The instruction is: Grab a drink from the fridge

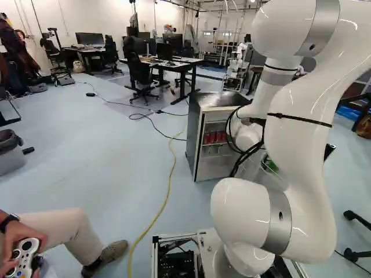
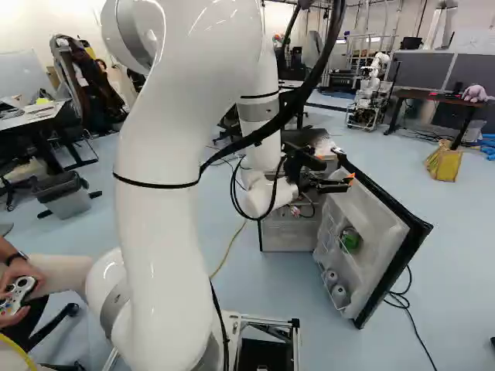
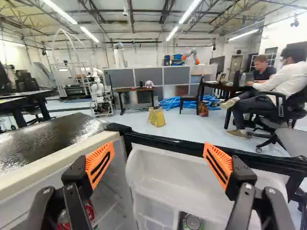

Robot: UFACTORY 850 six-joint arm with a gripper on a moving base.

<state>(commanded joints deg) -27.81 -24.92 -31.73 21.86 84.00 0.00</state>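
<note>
Currently one pincer point(image 2: 339, 175), two fingers point(image 3: 100, 164) spread, near one open fridge door point(image 2: 371, 220).

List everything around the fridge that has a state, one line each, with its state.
Gripper: open, nothing gripped.
Fridge door: wide open, inner side showing its bins.
Red cans: side by side on a shelf inside the fridge.
Green item: in a door bin, not gripped.
Two grey containers: in the lowest door bin.
Yellow cable: loose on the floor, uncoiled.
</note>
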